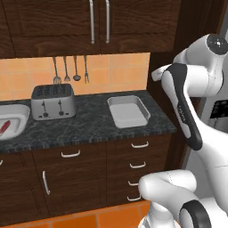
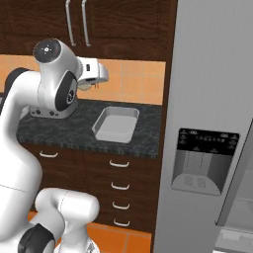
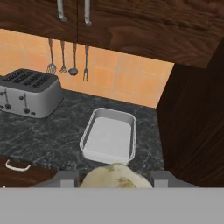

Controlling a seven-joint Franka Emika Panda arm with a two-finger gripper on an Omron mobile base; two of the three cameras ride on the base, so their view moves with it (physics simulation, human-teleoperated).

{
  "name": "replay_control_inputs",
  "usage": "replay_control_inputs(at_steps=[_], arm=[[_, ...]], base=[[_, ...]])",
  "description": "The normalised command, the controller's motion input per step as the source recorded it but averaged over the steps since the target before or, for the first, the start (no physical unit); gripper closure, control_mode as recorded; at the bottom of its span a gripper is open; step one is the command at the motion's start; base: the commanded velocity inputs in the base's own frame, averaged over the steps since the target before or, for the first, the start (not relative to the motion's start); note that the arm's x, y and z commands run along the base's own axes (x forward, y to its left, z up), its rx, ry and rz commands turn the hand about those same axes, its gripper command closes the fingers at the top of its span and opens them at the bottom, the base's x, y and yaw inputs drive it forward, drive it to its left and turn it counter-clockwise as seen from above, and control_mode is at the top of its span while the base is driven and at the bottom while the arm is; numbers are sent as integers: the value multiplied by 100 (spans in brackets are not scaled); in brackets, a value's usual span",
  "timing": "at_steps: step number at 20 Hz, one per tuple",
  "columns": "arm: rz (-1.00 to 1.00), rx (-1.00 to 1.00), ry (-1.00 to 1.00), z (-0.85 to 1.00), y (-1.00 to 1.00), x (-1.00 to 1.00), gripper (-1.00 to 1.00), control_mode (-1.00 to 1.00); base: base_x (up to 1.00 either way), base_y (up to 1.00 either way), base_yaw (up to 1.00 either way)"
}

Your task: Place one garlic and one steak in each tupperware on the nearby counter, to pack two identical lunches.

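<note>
So the gripper [image 3: 114, 177] is up in the air on the near side of the rectangular tray [image 3: 108, 136], and it's got a garlic [image 3: 116, 176] pinched between its fingers. In the hand view the pale bulb sits right at the bottom, wedged between the two tips; from the right base view you can just see it poking out under the hand [image 2: 85, 85], above the counter [image 1: 93, 120].

The tray is the landmark here. It's on the black speckled counter with nothing inside it, close to the counter's front edge and close to the dark wood panel [image 3: 192, 127] that ends the counter on its right. So there's hardly any room on that side. The space straight above the tray is open up to the upper cabinets [image 3: 131, 26].

To the tray's left there's a decent stretch of bare stone, then the toaster [image 1: 52, 101], well apart from it. Behind that, kitchen utensils [image 1: 70, 69] hang on the orange tile wall, back from the tray.

Way further left of the tray, past the toaster, the other container [image 1: 11, 122] sits at the picture's edge with a steak [image 1: 4, 128] lying in it.

Past the wood panel on the tray's right is the fridge [image 2: 212, 128].
</note>
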Motion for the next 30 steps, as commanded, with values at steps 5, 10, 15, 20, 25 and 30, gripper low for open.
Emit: replay_control_inputs(at_steps=[5, 10, 15, 20, 25, 30], arm=[[0, 0, 0, 0, 0, 0, 100, -100], [-4, 0, 0, -41, 0, 29, 100, -100], [-7, 1, 7, -96, -1, 70, 100, -100], [-6, 6, 9, -81, 5, 49, 100, -100], [-2, 2, 8, -45, 23, 33, 100, -100], [0, 12, 13, -31, 20, 23, 100, -100]], base=[[0, 0, 0], [0, 0, 0], [0, 0, 0], [0, 0, 0], [0, 0, 0], [0, 0, 0]])
